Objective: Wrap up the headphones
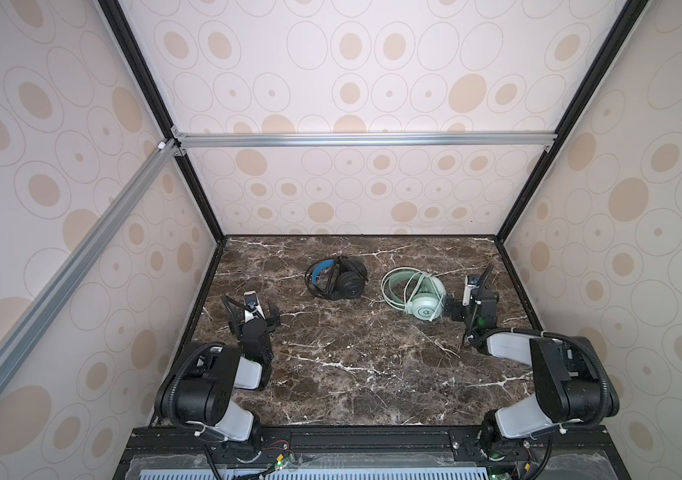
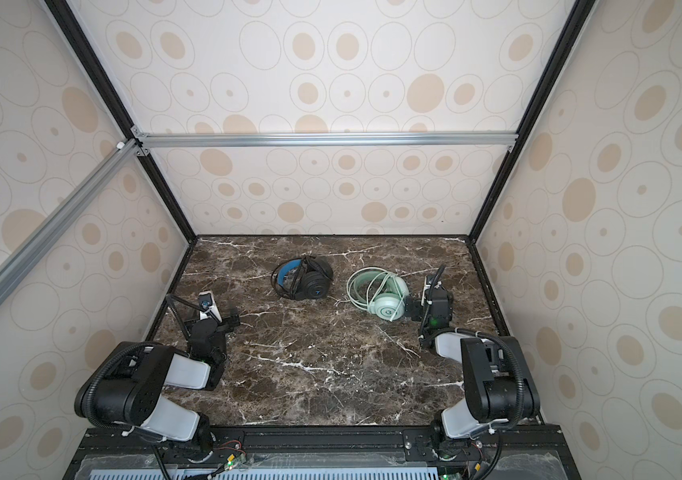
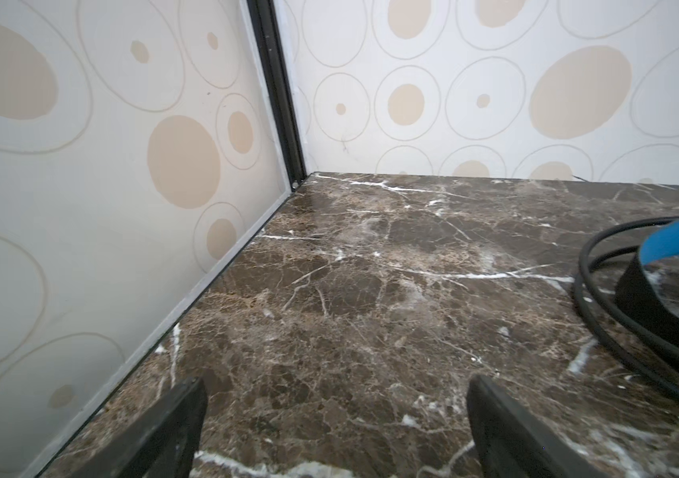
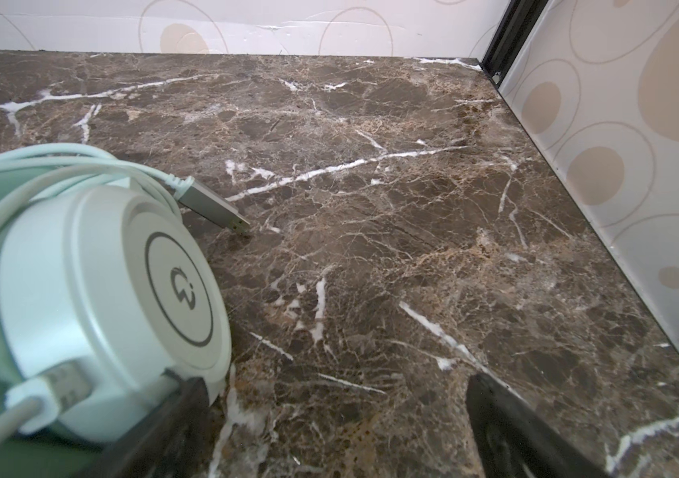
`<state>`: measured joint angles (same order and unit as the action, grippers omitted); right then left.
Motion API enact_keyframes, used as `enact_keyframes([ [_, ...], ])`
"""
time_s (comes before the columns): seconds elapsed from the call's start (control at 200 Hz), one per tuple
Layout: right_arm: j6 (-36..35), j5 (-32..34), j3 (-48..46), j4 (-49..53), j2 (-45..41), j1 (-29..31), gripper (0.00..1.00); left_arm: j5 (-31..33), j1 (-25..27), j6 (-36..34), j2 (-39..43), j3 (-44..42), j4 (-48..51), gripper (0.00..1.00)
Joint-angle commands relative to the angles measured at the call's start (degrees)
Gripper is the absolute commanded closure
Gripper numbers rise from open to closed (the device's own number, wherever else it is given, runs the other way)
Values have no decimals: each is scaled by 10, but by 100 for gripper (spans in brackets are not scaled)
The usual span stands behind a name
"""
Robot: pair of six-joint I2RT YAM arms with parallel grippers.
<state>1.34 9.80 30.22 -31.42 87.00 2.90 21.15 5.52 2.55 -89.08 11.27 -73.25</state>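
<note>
The dark marble worktop fills the floor of my booth; both pairs of headphones lie on its far half, side by side but well apart. The black headphones lie left of the middle, with the blue lining of the band showing and the thin black cable looped round them. The mint-green headphones lie right of the middle, one earcup facing up; the pale green cable is wound over the band and earcup.

My left pincer hangs well above the worktop near the left wall with its jaws wide; only bare marble lies between them, and the black pair is off to one side, apart from it. My right pincer is also spread wide and holds nothing; it sits just beside the green earcup, which lies outside the jaws; one finger is right against the cup's edge, and I cannot tell whether it touches.

The silver plug at the end of the green cable pokes out past the earcup, its tip down on the marble.
</note>
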Motion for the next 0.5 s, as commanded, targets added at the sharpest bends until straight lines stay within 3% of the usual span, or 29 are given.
enact_keyframes([
  [0.0,-18,-42,8,-15,5,0,0,-56,-14,-8,-10,11,-43,2],
  [0.27,-29,-95,-31,-75,5,-8,0,-62,-18,-10,-16,8,-63,2],
  [0.495,-26,-93,-37,-95,11,-10,0,-62,-18,-10,-15,8,-59,2],
])
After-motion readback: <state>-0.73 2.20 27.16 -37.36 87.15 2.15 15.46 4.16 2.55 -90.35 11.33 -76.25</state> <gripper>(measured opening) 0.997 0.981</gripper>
